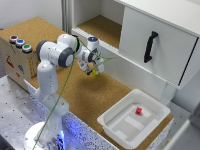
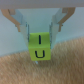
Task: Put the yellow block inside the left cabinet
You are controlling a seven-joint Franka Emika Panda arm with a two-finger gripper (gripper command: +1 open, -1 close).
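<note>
My gripper (image 1: pixel 95 69) is shut on the yellow block (image 1: pixel 94 72), a tiny bright yellow cube, and holds it above the cork surface in front of the cabinet. In the wrist view the yellow block (image 2: pixel 40 47) sits clamped between my two fingers (image 2: pixel 21 26), with black marks on its face. The left cabinet (image 1: pixel 100 27), white-walled with a cork-brown floor and no door front, stands open just behind and above my gripper in the exterior view.
The compartment with a black-handled white door (image 1: pixel 156 44) is at the exterior view's right. A white tray (image 1: pixel 116 127) holds a small red block (image 1: pixel 138 110). A cardboard box with coloured buttons (image 1: pixel 18 54) stands at the exterior view's left.
</note>
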